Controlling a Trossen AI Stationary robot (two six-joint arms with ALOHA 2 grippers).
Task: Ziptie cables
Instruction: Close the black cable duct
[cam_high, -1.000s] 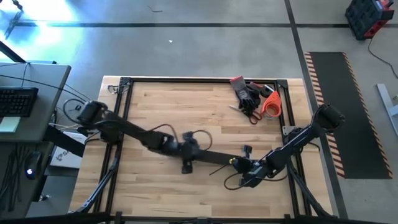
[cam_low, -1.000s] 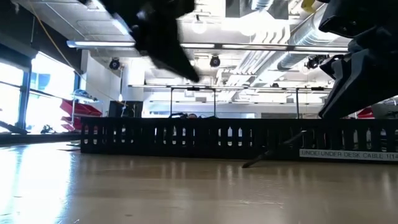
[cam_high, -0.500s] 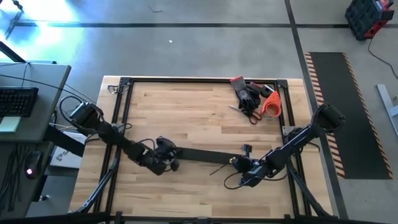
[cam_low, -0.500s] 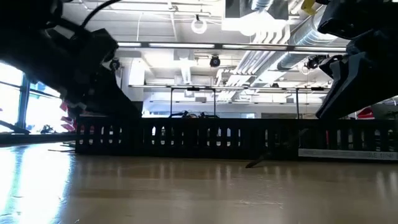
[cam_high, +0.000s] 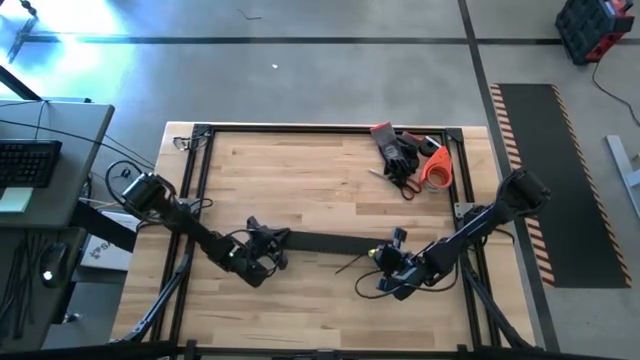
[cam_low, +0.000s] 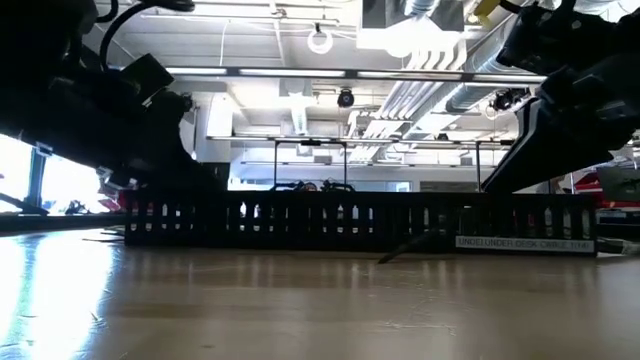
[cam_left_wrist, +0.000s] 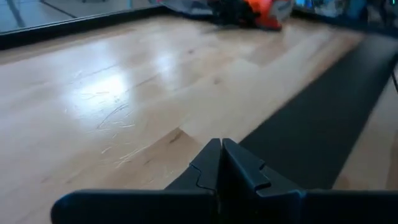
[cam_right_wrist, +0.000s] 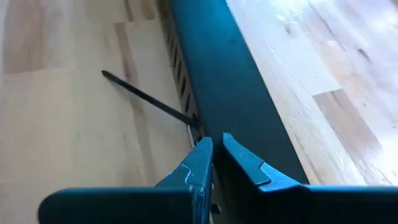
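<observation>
The cables (cam_high: 372, 285) show only as tiny dark loops, colours unreadable. In the low view both arms are cut off above. The pile (cam_high: 405, 158) at the bench's (cam_high: 310, 170) far corner blurs together.

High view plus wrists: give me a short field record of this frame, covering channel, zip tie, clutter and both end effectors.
channel: long black slotted channel lying across the table
zip tie: thin dark strip sticking out from the channel's side
clutter: gloves and orange item at far right corner
left end effector: at channel's left end, shut
right end effector: at channel's right end, shut; grip unclear
cables: not clearly seen
</observation>
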